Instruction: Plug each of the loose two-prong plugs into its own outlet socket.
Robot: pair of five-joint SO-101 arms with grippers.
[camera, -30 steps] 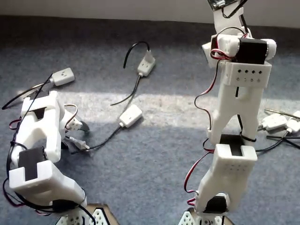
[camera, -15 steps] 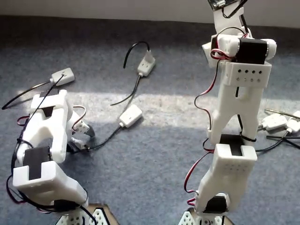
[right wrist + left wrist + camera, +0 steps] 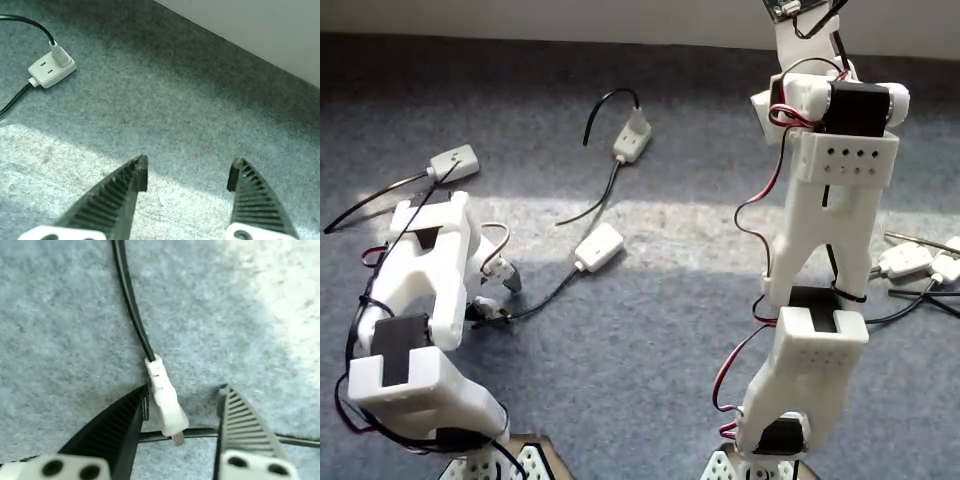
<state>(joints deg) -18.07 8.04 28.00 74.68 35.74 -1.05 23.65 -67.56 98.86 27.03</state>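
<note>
Grey-blue carpet covers the whole work surface, with a band of sunlight across the middle. Down low at the near side the left arm is folded right over. The left claw sits wide open just over the carpet, fingers astride a loose two-prong plug. That white plug lies on the carpet between them, closer to one finger than the other, and nothing is clamped. Its black cord runs away from the claw, and a second black cable crosses under the prong end.

In the high view a black cable trails from there to a white outlet socket at the edge of the sun band. Further back, a second socket block lies beyond the left arm. Farther still, a third socket has a seated plug in it.

On the other side the right arm stands tall. The right claw hangs well above the carpet, spread open and holding nothing. More white connectors lie by that edge. A pale wall closes off the back.
</note>
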